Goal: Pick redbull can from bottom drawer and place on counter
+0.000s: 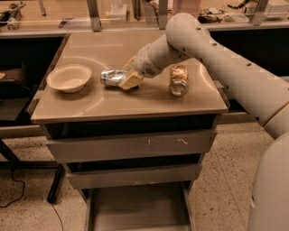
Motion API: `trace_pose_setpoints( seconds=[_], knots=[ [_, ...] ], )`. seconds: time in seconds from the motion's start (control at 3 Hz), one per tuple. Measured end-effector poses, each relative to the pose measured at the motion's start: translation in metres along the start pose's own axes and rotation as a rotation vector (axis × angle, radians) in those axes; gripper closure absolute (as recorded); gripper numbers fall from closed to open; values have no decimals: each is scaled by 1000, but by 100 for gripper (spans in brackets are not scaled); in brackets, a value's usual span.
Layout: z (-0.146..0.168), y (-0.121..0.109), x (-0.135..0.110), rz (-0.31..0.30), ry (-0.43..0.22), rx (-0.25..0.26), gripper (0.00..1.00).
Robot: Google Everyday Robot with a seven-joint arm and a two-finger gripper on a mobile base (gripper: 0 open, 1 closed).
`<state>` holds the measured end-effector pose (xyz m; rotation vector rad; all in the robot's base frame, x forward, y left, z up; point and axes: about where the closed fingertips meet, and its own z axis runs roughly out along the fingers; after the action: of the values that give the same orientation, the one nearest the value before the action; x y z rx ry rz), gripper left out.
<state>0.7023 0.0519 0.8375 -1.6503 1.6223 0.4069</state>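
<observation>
The redbull can (111, 77), silver and blue, lies on its side on the glossy beige counter (113, 101), just right of the bowl. My gripper (128, 80) is at the can's right end, low on the counter, with its tan fingers (131, 81) closed around the can. The bottom drawer (135, 210) stands pulled open below, its flat grey floor bare.
A cream bowl (69, 77) sits at the counter's left. A golden-orange drink can with a silver end lies right of my wrist. Two upper grey drawers (131, 146) are closed. A wooden bench with metal posts (95, 13) runs behind the counter.
</observation>
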Motion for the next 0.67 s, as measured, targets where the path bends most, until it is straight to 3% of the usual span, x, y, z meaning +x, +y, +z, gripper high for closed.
trace_pose_setpoints(
  seconds=[0.67],
  knots=[
    [0,0,0,0,0,0,59]
  ],
)
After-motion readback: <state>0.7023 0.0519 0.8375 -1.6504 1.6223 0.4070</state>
